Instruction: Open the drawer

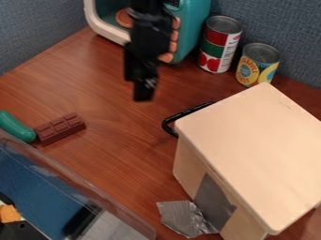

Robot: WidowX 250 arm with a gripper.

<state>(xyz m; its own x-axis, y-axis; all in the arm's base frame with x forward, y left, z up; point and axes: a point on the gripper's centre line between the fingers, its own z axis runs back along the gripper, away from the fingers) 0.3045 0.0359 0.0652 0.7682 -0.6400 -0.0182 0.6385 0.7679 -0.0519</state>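
The drawer belongs to the pale wooden cabinet at the right of the bench. Its black handle juts out at the cabinet's far left side, close by the top's edge; the drawer front is hidden, so I cannot tell whether the drawer is fully closed. The black claw hangs above the bench, beyond the handle and to its left, apart from it. How far open it is I cannot tell, and I see nothing in its hold.

A grey patch covers part of the cabinet's near left side, with crumpled silver sheeting beside its lower edge. Beyond the cabinet are two cans: a taller red and green one and, just right of it, a shorter yellow and blue one. Left of them, partly behind the arm, stands a teal toy oven.

At the left lies a brown chocolate bar, next to a rounded green piece. A clear-walled bin takes up the near left corner.
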